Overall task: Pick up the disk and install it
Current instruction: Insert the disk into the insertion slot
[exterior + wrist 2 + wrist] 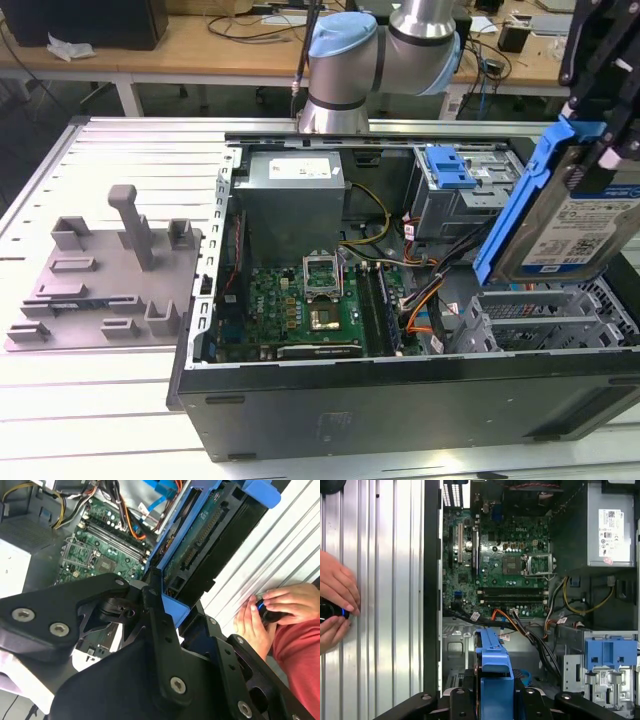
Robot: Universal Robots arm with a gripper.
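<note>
In the exterior view, the black two-finger gripper (598, 140) on the silver robot arm with pale blue joint caps (420, 30) pinches the disk (575, 225). The disk is a flat silver hard drive with a blue-and-white label and blue plastic carrier rails. It hangs in the air, steeply tilted, over the exterior view's right end of the open black tower computer case (400, 400), touching nothing but the gripper. Near it in the case sits a grey metal drive bay with a blue plastic latch (450, 168). The case also holds a green motherboard (300, 300) and a large grey power supply box with a white sticker (295, 190). On the ribbed silver table (100, 400), at the exterior view's left, a grey plastic fixture plate with upright pegs (105, 270) lies apart from the case.

In the second wrist view, the gripper (175, 612) has its jaws clamped on the disk (210, 545), with a blue rail showing between them. The motherboard (95, 555) lies beyond. A person's hands (280, 605) rest on the table (280, 540), closed round a small black object.

In the first wrist view, the disk (495, 667) is seen edge-on with the gripper (495, 705) pressed to both its broad faces. It is above the case floor, between the motherboard (505, 555) and the camera. The latch (610, 652) and the power supply box (612, 525) stand off to one side. The hands (337, 597) lie on the table (385, 580) outside the case wall.
</note>
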